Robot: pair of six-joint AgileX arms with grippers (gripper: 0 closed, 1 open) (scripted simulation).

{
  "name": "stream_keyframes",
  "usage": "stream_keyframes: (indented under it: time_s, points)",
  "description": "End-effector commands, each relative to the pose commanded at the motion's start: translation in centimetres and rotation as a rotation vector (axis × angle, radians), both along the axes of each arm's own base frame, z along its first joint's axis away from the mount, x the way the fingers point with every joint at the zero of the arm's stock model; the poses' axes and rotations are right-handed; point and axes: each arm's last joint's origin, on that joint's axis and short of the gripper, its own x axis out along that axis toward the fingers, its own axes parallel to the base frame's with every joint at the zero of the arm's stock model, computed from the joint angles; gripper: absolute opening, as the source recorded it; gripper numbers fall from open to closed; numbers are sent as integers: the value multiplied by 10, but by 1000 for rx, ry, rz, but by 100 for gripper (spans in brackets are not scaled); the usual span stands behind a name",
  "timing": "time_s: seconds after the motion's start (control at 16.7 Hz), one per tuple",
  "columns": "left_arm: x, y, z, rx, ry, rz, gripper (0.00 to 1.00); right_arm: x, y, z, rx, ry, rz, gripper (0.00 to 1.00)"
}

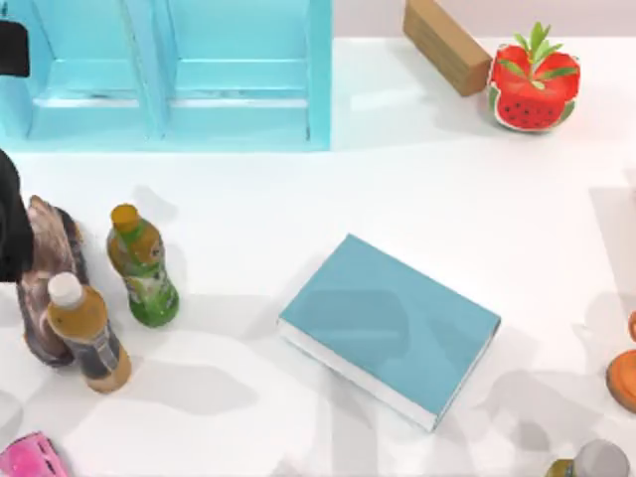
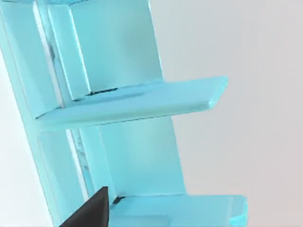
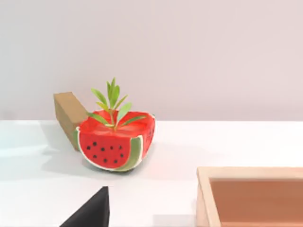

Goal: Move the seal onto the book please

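Observation:
The book (image 1: 393, 328), teal-blue with white page edges, lies flat and turned at an angle a little right of the table's middle. The seal is at the left, beside the bottles. My left arm (image 1: 10, 219) is a black shape at the table's left edge, beside the bottles. A dark corner of my left gripper (image 2: 90, 213) shows in the left wrist view, facing the light-blue shelf unit (image 2: 118, 104). A dark corner of my right gripper (image 3: 90, 213) shows in the right wrist view, low over the white table.
The shelf unit (image 1: 179, 70) stands at the back left. A brown block (image 1: 447, 45) and a watermelon planter (image 1: 534, 89) are at the back right. A green bottle (image 1: 144, 266), a brown bottle (image 1: 87, 333) and the streaked seal crowd the left. A wooden box (image 3: 251, 172) is near my right gripper.

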Motion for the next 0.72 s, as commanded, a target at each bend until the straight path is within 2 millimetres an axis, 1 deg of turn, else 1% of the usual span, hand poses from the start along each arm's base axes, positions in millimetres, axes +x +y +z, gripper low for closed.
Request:
stream_keyframes:
  time_s: [0.12,0.3,0.48,0.6,0.72]
  points:
    - [-16,27,-7,178,-42,-60,100,0,0,0,0,0,0,100]
    - [-39,54,-30,502,-88,-144,100,0,0,0,0,0,0,100]
    - [-56,69,-60,813,-115,-210,100,0,0,0,0,0,0,100]
    - [-63,75,-81,990,-125,-247,100,0,0,0,0,0,0,100]
    - [-67,79,-100,1131,-131,-278,100,0,0,0,0,0,0,100]
